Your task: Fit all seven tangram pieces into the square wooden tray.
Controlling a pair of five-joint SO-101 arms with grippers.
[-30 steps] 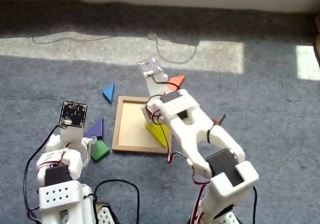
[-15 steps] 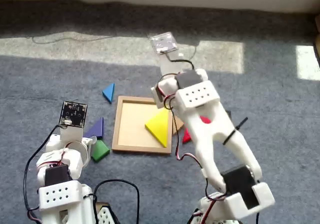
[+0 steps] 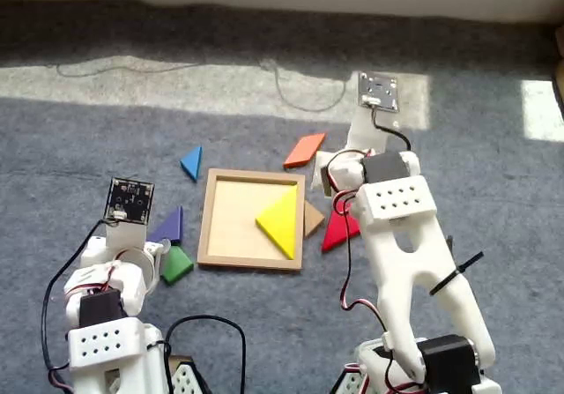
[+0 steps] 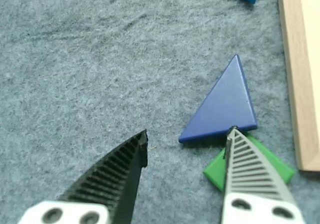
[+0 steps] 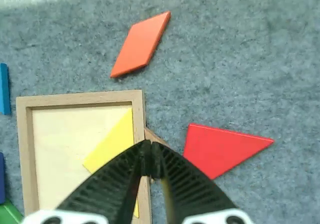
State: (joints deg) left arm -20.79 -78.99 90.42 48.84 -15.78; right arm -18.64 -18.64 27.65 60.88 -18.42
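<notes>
Yellow triangle in tray, near R jaws, tips together, L jaws apart

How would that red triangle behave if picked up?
The red triangle looks flat and solid, so probably stiff, not floppy. Lying flat on the carpet, it shouldn't roll, though its low edges may be awkward to pinch.

Left arm, right arm: finish
White shells, black servos, red-black cables; ribbed fingers, left tool black-and-white, right tool black.
</notes>
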